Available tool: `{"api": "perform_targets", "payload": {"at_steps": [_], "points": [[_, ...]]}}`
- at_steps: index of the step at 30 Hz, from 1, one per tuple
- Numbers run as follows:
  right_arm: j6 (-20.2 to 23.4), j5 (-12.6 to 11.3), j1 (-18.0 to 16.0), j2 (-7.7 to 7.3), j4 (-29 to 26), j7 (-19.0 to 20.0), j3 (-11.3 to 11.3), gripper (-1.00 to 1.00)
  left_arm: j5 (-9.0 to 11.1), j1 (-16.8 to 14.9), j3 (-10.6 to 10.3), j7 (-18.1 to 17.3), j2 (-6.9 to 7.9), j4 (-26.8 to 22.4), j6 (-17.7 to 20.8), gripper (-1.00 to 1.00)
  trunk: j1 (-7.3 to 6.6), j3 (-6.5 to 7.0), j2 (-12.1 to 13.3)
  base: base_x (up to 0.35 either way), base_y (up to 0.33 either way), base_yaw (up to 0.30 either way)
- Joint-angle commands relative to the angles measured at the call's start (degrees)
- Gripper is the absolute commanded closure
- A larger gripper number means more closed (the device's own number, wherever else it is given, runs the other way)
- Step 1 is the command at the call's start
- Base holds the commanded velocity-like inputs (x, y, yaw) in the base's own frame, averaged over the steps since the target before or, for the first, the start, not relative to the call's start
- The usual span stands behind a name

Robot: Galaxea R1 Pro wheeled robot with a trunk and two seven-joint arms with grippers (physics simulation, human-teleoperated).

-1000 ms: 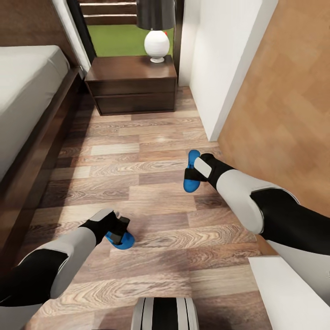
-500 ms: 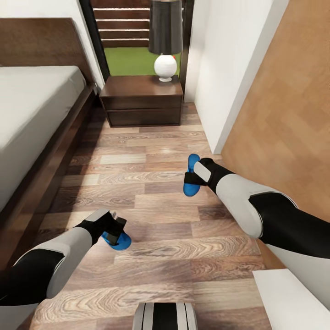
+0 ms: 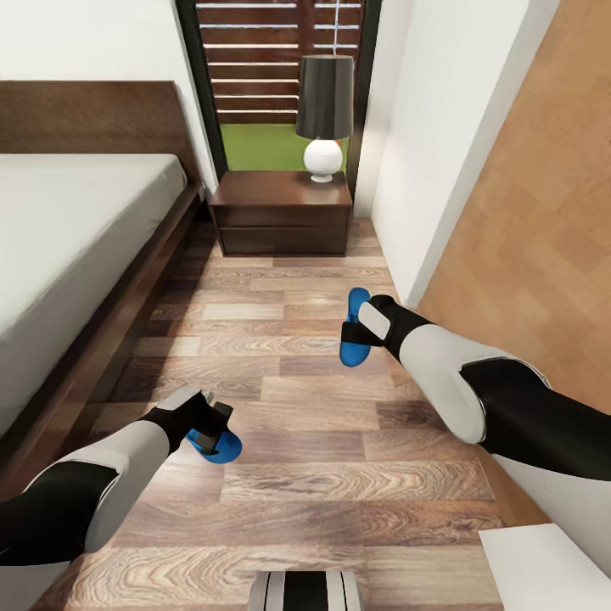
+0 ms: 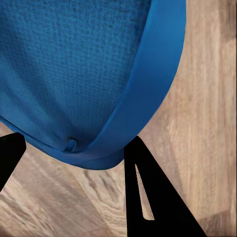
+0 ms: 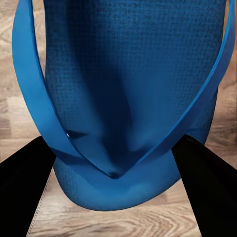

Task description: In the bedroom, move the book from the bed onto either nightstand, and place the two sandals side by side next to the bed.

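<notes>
While both arms reached over the wood-plank floor, the left gripper was clamped on one blue sandal at near left, and the right gripper was clamped on the other sandal, farther off to the right. Left of them ran the bed with its bare off-white mattress. Beyond, the nightstand carried a white lamp before a dark-framed window.

sandals look matt, woven-textured, perhaps foam; floor grained wood.
</notes>
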Motion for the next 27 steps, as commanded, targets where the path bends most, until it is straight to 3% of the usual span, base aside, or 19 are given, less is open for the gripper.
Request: {"api": "perform_targets", "payload": {"at_steps": [1, 17, 27], "points": [[0.29, -0.64, 0.02, 0.00, -0.10, -0.33, 0.45, 1.00, 0.20, 0.00, -0.47, 0.23, 0.05, -0.10, 0.33, 1.00, -0.03, 0.27, 0.01, 0.000, 0.000, 0.121], [0.24, -0.56, 3.00, 0.00, -0.14, -0.39, 0.32, 1.00, 0.29, 0.00, -0.47, -1.33, 0.05, 1.02, 0.33, 1.00, -0.44, 5.19, 0.22, 0.000, 0.000, 0.118], [0.22, -0.57, 5.56, 0.00, -0.16, -0.38, 0.27, 1.00, 0.31, 0.00, -0.55, -1.37, -0.31, 1.79, 0.32, 1.00, -0.70, 8.28, 0.35, 0.000, 0.000, 0.028]]}}
